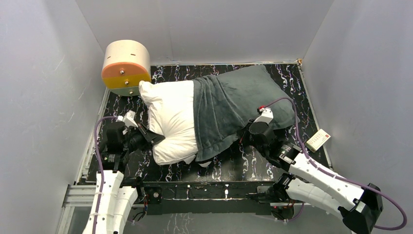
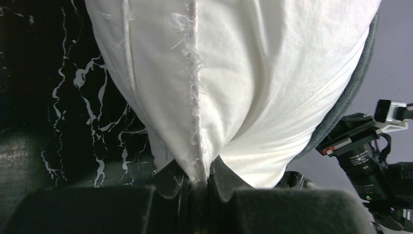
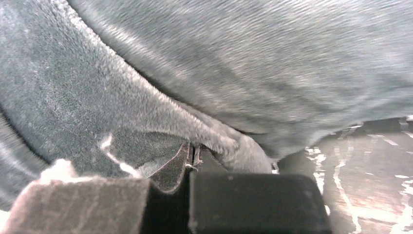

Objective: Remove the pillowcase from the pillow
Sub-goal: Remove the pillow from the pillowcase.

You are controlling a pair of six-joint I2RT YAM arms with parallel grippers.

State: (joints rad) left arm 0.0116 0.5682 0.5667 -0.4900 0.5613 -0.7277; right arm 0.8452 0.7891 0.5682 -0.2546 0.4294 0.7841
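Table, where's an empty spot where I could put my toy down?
Best is the bare front strip of table, between the pillow and the near edge. A thinner strip lies behind the pillow, from cylinder to pillowcase. The middle is crowded: left gripper pinching the pillow, right gripper the pillowcase. A small box sits at the right edge.
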